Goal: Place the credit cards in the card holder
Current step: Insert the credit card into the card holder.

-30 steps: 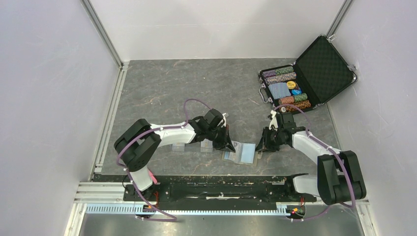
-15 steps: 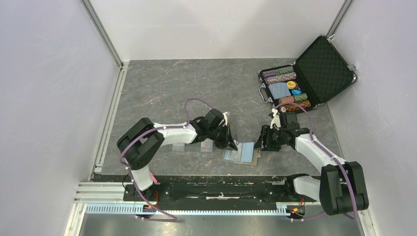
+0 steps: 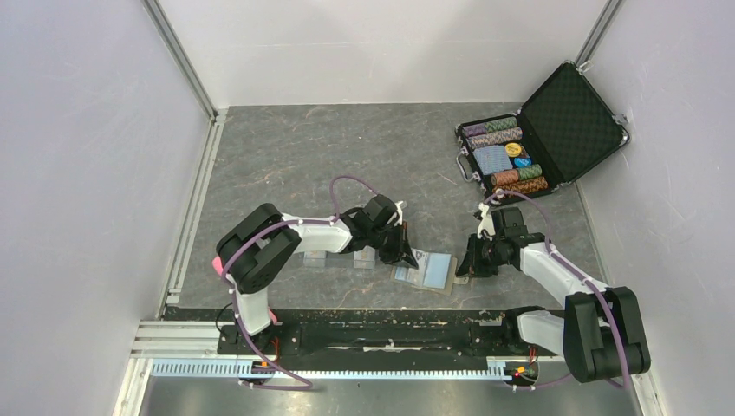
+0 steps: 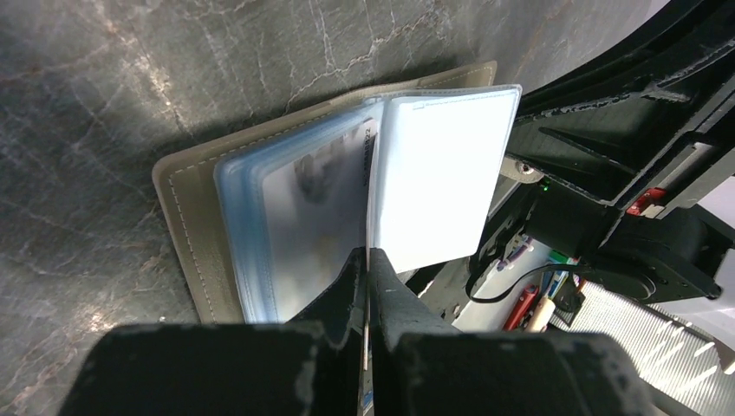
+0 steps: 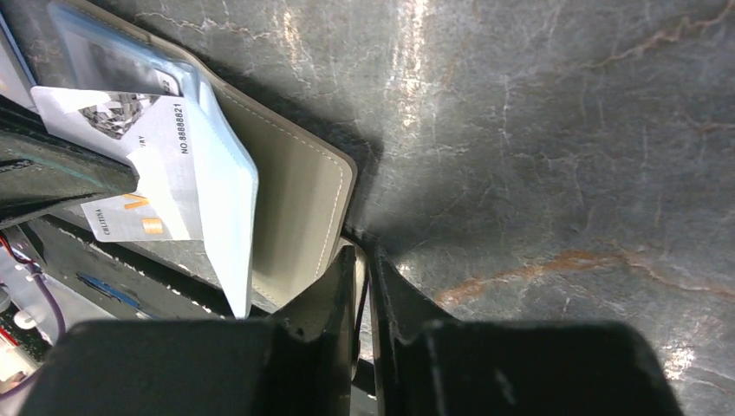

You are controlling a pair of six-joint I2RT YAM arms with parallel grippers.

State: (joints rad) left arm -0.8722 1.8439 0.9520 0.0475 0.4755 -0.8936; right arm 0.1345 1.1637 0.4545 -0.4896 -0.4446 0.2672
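one card holder [image 3: 431, 270], one chip case [image 3: 563, 121]

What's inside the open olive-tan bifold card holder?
The card holder holds pale blue plastic pockets and two whitish cards, one in a pocket and one pinched between the pockets by the left gripper. Whatever lower pockets hold is covered.

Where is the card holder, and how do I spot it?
Look near the grey table's front edge, between the left gripper and the right gripper. The card holder lies open there: a flat olive-tan wallet with pale blue pockets, unlike the clear plastic cases to its left or the black poker-chip case far back on the right.
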